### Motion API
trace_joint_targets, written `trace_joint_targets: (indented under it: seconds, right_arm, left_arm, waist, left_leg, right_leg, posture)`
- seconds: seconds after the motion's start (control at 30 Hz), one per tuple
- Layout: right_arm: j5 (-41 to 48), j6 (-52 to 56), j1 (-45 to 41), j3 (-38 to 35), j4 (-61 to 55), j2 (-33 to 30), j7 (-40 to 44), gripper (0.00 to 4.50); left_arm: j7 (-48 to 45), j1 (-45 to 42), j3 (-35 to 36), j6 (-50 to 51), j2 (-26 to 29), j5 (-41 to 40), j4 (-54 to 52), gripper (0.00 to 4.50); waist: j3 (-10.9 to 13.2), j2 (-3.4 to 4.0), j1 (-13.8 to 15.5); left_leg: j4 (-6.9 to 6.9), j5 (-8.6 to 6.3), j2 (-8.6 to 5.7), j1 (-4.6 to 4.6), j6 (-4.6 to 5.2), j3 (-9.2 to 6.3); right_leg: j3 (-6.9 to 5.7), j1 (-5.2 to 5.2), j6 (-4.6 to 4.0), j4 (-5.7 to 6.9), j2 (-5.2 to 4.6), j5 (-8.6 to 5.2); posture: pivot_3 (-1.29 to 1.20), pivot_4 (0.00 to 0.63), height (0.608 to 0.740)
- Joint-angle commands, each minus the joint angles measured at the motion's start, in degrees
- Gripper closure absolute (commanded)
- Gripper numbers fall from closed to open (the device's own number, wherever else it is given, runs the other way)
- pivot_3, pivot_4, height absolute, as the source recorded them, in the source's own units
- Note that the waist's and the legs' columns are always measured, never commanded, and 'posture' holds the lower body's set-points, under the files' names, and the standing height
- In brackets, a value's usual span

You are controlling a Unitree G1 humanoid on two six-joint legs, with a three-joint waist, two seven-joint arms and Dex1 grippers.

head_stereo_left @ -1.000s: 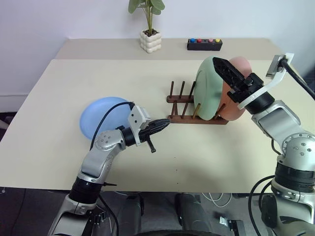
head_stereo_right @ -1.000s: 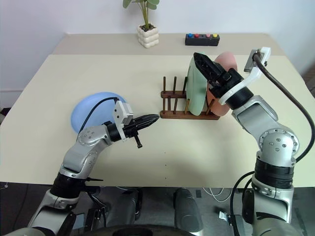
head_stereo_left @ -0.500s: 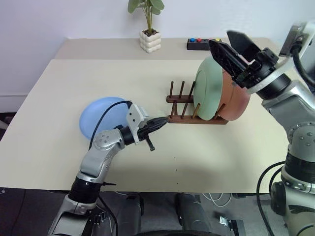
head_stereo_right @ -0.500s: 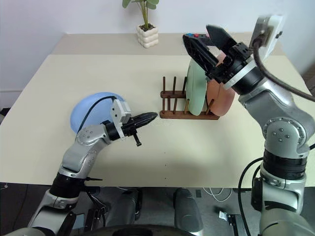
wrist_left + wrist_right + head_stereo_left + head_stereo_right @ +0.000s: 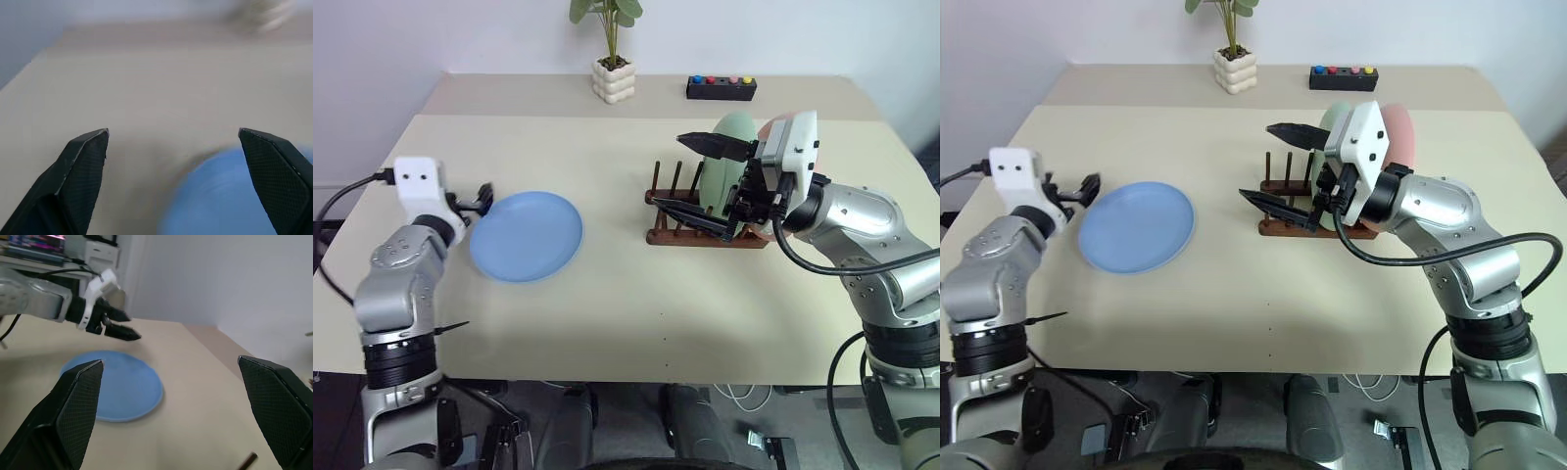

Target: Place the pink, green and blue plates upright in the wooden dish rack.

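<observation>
Both claws are spread wide and empty. The left claw (image 5: 481, 199) hovers at the table's (image 5: 636, 294) left edge beside the flat-lying blue plate (image 5: 527, 235). The right claw (image 5: 690, 176) points left across the wooden rack (image 5: 690, 220), partly hiding the upright green plate (image 5: 729, 162) and pink plate (image 5: 1400, 137).

The left gripper (image 5: 481, 199), whose black fingers were pressed together and pointing right toward the dark brown wooden dish rack (image 5: 705, 223), has swung out to the left edge of the light blue round plate (image 5: 527, 235) and spread wide. The right gripper (image 5: 690, 176) has left the upright mint green plate (image 5: 729, 147) and turned leftward, spread across the rack.
</observation>
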Motion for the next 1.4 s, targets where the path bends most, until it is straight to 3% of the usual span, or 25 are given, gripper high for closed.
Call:
trace_joint_targets:
  seconds: [0.03,0.37,0.5,0.7,0.8,0.93,1.07,1.4]
  right_arm:
    - [-0.60,-1.99,-1.95,-1.50,-0.13,0.28,2.82,0.00]
    - [-0.61,-1.52,-1.31,-1.67,-1.53,0.94,5.99,0.00]
    - [-1.14,-1.44,-0.79,-1.13,-1.68,1.28,6.06,0.00]
    - [-1.65,-1.22,-0.69,-0.99,-1.60,1.83,6.02,0.00]
    - [-1.81,-1.12,-0.69,-1.08,-1.63,1.99,6.12,0.00]
    - [-8.56,-3.16,-2.36,1.03,1.31,2.30,3.94,0.00]
    - [-23.22,-15.16,-4.73,6.99,5.30,2.91,2.71,0.00]
    - [-52.06,-40.19,-12.06,16.56,18.38,6.45,-7.94,0.00]
  left_arm:
    - [1.35,-0.32,0.40,9.98,-0.02,-2.12,-3.99,0.04]
    - [2.41,0.52,-0.46,18.56,-2.04,-1.80,-3.29,0.04]
    - [2.94,0.98,-0.35,15.92,-1.74,-0.77,-2.88,1.29]
    - [3.77,0.68,0.54,15.24,-2.19,-0.53,-2.57,4.43]
    - [3.82,0.76,0.53,15.04,-2.19,-0.60,-2.57,4.48]
    - [5.68,-5.21,4.39,1.40,-5.93,-1.88,-5.86,4.48]
    - [2.37,-14.42,-2.57,-14.23,-6.10,-0.25,-11.64,4.48]
    - [3.47,-21.75,-12.46,-14.98,-10.92,0.24,-16.06,4.48]
  waist:
    - [0.02,-0.08,0.20]
    - [0.01,-0.14,-0.08]
    - [0.01,-0.14,-0.08]
    - [0.00,-0.14,-0.05]
    - [-0.01,-0.15,-0.06]
    - [0.00,-0.29,0.35]
    - [0.04,-0.41,0.36]
    - [0.01,-0.35,-0.21]
  left_leg:
    - [0.00,0.00,0.00,0.00,0.00,-0.01]
    - [-0.05,0.00,0.01,0.01,-0.02,-0.05]
    - [-0.05,0.00,0.01,0.01,-0.02,-0.05]
    - [-0.05,0.00,0.01,0.02,-0.02,-0.05]
    - [-0.02,0.01,0.01,0.06,-0.03,-0.05]
    - [0.01,0.05,0.00,0.02,-0.10,-0.08]
    - [0.00,0.08,-0.01,-0.05,-0.15,-0.06]
    - [-0.12,0.10,-0.01,0.00,-0.20,-0.02]
  right_leg:
    - [-0.03,0.01,0.00,-0.01,-0.01,0.00]
    - [-0.07,-0.01,-0.02,0.01,-0.02,0.01]
    - [-0.07,-0.01,-0.02,0.01,-0.02,0.01]
    - [-0.07,-0.01,-0.02,0.01,-0.02,0.01]
    - [-0.07,0.04,-0.03,0.02,-0.02,0.01]
    - [-0.11,0.04,-0.06,0.01,-0.02,0.03]
    - [-0.12,-0.02,-0.07,-0.04,-0.05,0.05]
    - [-0.09,-0.09,0.00,0.02,-0.04,0.09]
  posture:
    - [0.00,0.150,0.730]
    - [0.00,0.150,0.730]
    - [0.00,0.150,0.730]
    - [0.00,0.150,0.730]
    - [0.00,0.150,0.730]
    - [0.00,0.150,0.730]
    - [0.00,0.150,0.730]
    - [0.00,0.150,0.730]
